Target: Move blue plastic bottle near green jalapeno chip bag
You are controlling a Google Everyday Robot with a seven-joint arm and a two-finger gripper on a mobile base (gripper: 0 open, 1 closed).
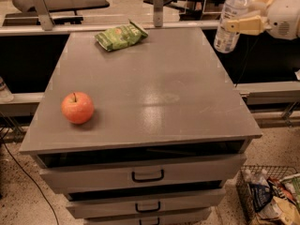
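The clear plastic bottle (232, 18) with a white cap hangs in the air just past the far right edge of the grey cabinet top (154, 83). My gripper (236, 23) comes in from the right and is shut on the bottle's middle. The bottle is lifted off the surface, roughly upright. The green chip bag (120, 35) lies flat at the far left-centre of the top, well to the left of the bottle.
A red-orange apple (77, 108) sits near the front left of the top. Drawers (147, 175) face forward below. A metal post (158, 6) stands behind the far edge. A wire basket (269, 196) of clutter sits on the floor at right.
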